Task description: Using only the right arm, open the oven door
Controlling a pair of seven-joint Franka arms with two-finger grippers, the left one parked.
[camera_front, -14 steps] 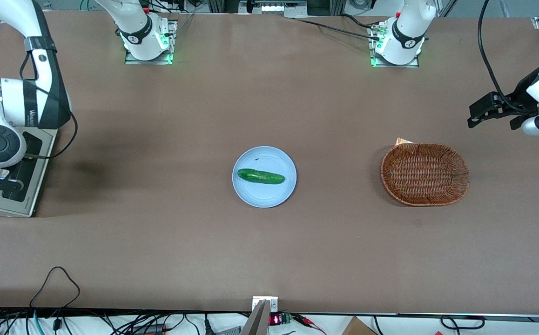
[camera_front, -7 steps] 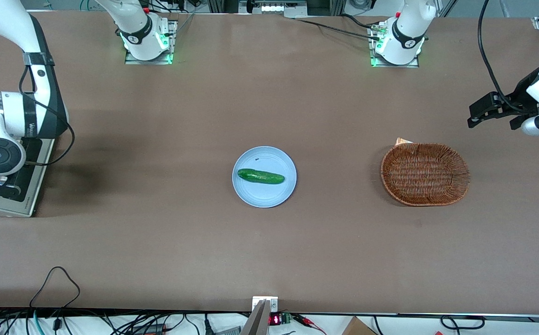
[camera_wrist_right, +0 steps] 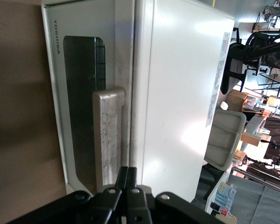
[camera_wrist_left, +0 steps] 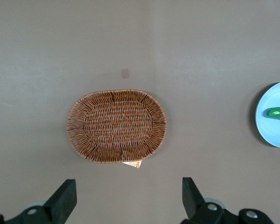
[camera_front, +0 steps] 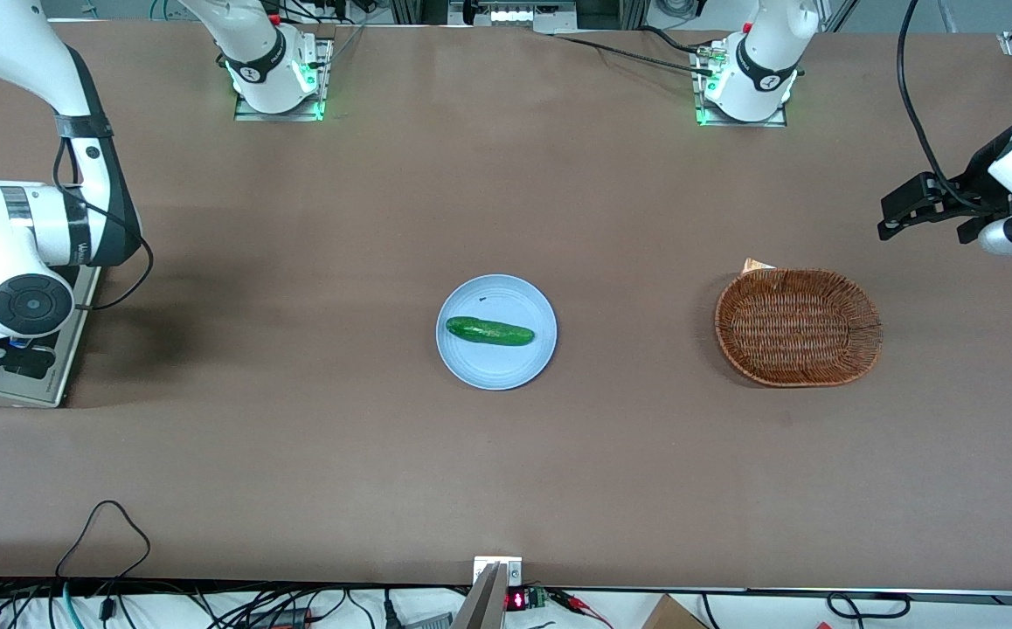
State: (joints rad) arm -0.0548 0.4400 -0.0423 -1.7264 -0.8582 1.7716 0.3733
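We saw the right arm (camera_front: 30, 236) bent over the oven door (camera_front: 21, 371) at the working arm's end of the table (camera_front: 296, 454), its gripper (camera_front: 8, 356) low over the door. Mid-table a cucumber (camera_front: 489, 331) lay on a blue plate (camera_front: 496, 371); a wicker basket (camera_front: 798, 327) stood toward the parked arm's end.

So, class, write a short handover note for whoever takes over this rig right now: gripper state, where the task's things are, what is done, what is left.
Gripper: the right arm holds its gripper over the toaster oven, fingers shut on nothing, tips by one end of the bar handle.
Things: the oven sits at the working arm's end of the table.
Done: the gripper has reached the handle.
Left: the oven door looks closed against the oven; it is yet to be pulled down by the handle.
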